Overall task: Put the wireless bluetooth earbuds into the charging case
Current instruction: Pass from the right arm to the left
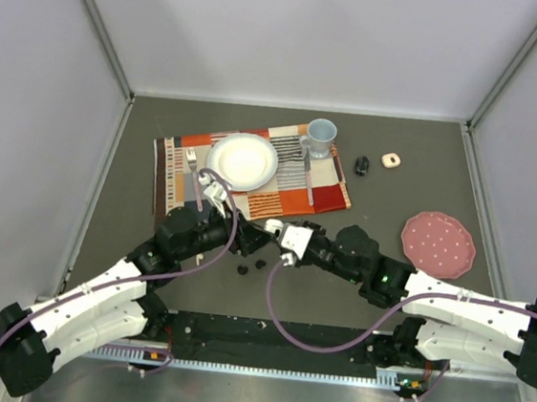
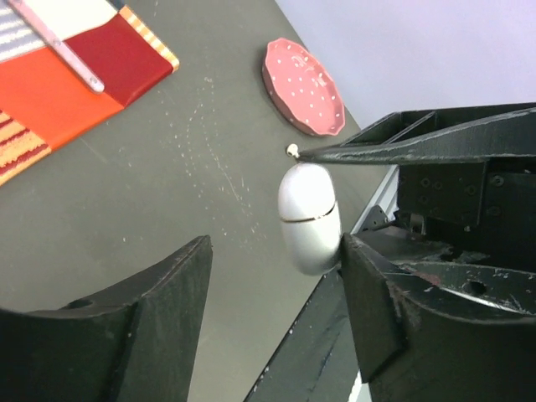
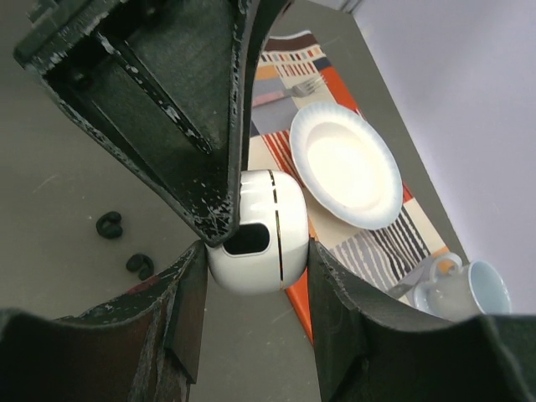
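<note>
Gripping white case btwn right jaws, left jaws open, case beside one, black earbuds lying apart

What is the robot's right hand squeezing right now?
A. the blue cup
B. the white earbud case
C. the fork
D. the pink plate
B: in the right wrist view the white earbud case sits pinched between the two fingers of the right gripper.
</note>
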You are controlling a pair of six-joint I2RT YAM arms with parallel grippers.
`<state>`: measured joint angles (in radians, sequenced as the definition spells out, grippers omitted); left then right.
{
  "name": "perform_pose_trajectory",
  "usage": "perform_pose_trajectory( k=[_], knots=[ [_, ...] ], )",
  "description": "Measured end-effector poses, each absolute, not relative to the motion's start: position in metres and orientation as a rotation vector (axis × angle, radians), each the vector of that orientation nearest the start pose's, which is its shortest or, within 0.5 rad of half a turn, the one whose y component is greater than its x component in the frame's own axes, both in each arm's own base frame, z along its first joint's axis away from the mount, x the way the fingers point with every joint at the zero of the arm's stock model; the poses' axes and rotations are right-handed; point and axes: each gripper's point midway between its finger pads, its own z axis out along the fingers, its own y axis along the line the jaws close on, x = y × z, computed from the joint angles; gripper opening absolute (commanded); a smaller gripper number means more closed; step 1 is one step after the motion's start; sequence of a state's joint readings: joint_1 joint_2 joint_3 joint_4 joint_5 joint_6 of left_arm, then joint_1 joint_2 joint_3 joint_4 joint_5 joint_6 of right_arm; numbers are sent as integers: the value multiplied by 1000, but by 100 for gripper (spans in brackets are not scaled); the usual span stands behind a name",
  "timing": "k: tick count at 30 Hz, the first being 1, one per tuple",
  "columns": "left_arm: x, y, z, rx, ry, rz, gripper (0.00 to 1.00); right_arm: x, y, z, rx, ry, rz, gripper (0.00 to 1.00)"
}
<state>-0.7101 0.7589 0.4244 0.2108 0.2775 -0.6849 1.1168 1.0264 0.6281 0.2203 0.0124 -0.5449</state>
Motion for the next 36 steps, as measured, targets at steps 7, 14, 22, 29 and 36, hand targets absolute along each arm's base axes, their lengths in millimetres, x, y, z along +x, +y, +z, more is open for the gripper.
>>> perform_pose_trajectory(
  k=[7, 14, 22, 29, 36],
  knots=[
    [187, -264, 219, 270, 1797, -1259, 59, 181, 325, 221, -1299, 1196, 431, 0],
    [186, -268, 224, 274, 1771, -1269, 44, 180, 326, 219, -1295, 1195, 439, 0],
    [185, -271, 222, 285, 1779, -1275, 56, 180, 325, 216, -1295, 1196, 439, 0],
    [182, -272, 221, 297, 1783, -1286, 54, 180, 325, 215, -1291, 1194, 438, 0],
    [182, -274, 217, 299, 1802, -1290, 37, 182, 324, 215, -1282, 1197, 426, 0]
  ],
)
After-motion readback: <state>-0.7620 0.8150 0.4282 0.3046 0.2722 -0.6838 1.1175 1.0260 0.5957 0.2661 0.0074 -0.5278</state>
